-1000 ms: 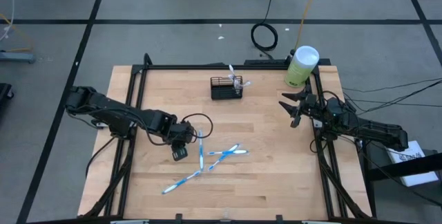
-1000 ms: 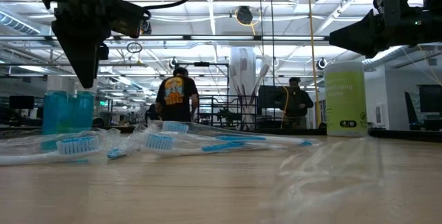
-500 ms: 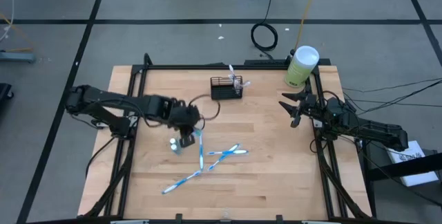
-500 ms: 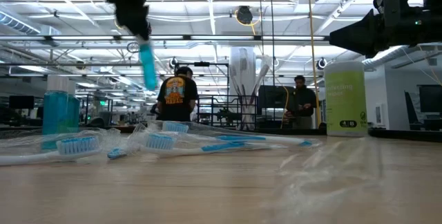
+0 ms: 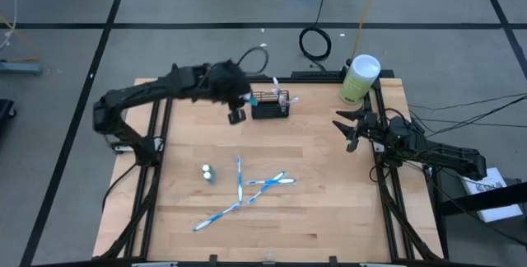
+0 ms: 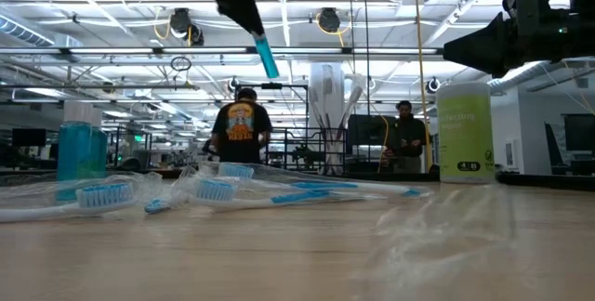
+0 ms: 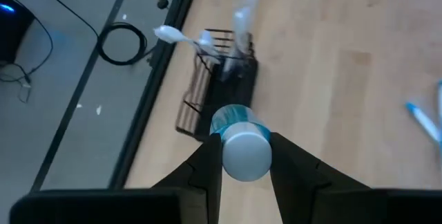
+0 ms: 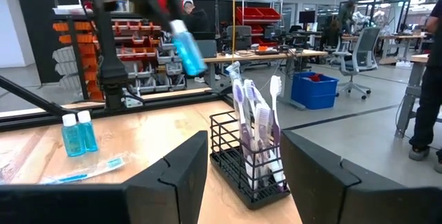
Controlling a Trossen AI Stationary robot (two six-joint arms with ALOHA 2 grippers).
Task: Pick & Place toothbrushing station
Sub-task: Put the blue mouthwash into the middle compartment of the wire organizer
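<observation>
left gripper (image 5: 238, 115): closed around a small blue bottle (image 7: 240, 141), held just beside the toothbrushing station (image 5: 270, 105) | station: near table's far edge | right gripper (image 5: 349, 130): spread open, empty, by right edge

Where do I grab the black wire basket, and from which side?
Grip a long top rim wire of the black wire basket at its empty end, straight down from above, one finger inside, one outside. Upright toothbrushes fill the end nearer the open right gripper. The left gripper is shut on a small blue bottle, so use the right.
</observation>
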